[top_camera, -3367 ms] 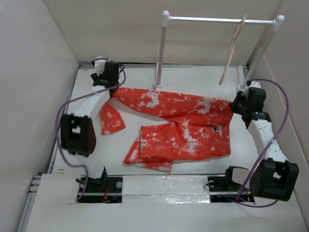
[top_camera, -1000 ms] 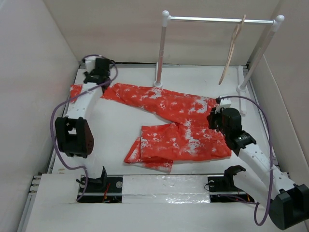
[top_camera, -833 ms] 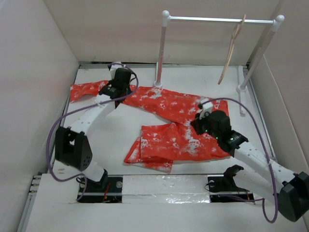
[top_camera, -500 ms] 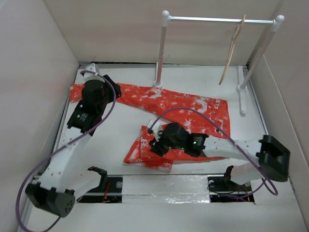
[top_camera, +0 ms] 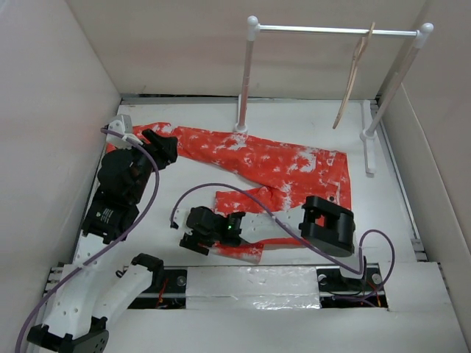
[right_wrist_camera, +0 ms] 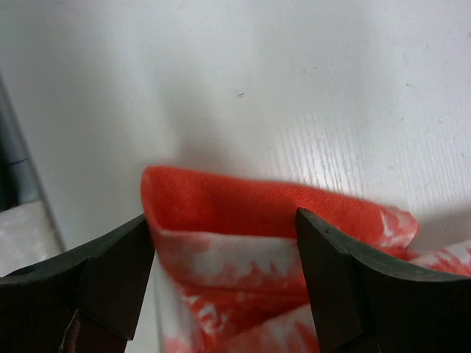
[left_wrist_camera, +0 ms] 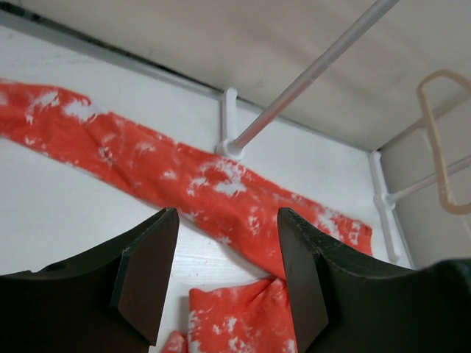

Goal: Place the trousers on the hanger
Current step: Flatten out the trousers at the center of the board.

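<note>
The trousers (top_camera: 280,165) lie flat on the white surface (top_camera: 184,184), not on the hanger. Their long axis runs roughly left to right. 1 leg stretches from the far-left corner down past the foot of the left post toward the right side, where the cloth is widest. The other leg doubles back from there toward the left, nearer the arm bases, and ends in a folded edge.

The hanger (top_camera: 357,73) hangs by its hook from the white rail (top_camera: 331,30) near the right post. It is seen almost edge-on, with its lower end slanting left, well apart from the cloth.

The left hand (top_camera: 163,145) is held high above the surface, well clear of the upper leg. In its wrist view its jaws stand apart with nothing between them, and the trousers (left_wrist_camera: 221,184) and hanger (left_wrist_camera: 441,147) lie beyond.

The right hand (top_camera: 190,243) is low at the left end of the folded leg. Its jaws are spread wide on either side of the rounded fold of cloth (right_wrist_camera: 243,213), not closed on it.

Pale, plain walls (top_camera: 59,110) box in the surface on 3 sides. A shiny strip (top_camera: 250,283) runs along the near edge between the 2 arm bases. Purple cables (top_camera: 147,198) loop from both arms.
</note>
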